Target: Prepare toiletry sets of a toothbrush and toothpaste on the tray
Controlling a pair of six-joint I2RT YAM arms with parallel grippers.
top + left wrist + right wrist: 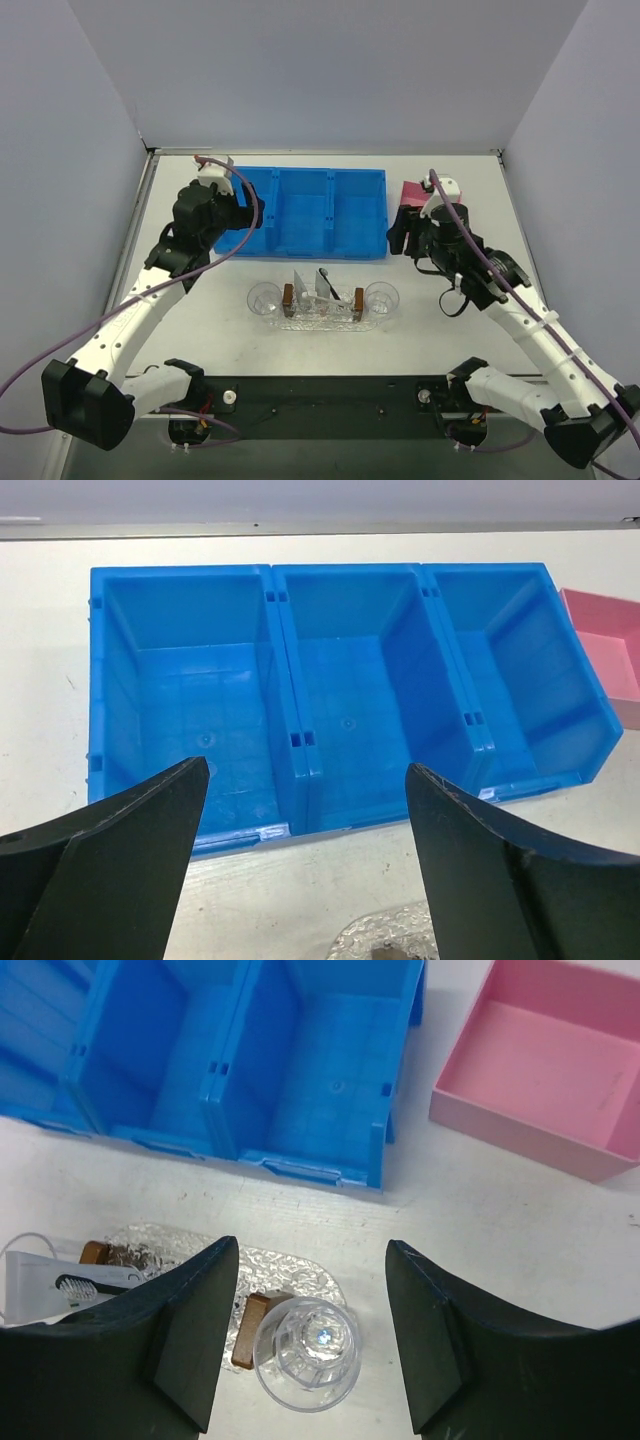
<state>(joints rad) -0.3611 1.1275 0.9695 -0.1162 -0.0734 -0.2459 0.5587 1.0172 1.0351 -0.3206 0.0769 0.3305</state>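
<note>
Top external alone takes in the whole tray [320, 322]. It lies between my bases and the bin [310, 212], with its long axis left to right, parallel to the bin's front. On it I count two clear cups [265, 298], one at each rounded end, and two brown blocks [288, 294] just inside them. Between those are two pale tubes [300, 284], as far as I can tell, and one black toothbrush [324, 276] with its head end toward the bin.

My right wrist view shows most of the tray, one cup close up, and the bristled head across a tube, pointing left. My left wrist view catches a sliver of tray below the bin's three compartments, with one pink box [610, 650] beside the bin.

My left claw [305, 770] and right claw [310, 1248] both gape, holding nothing.
</note>
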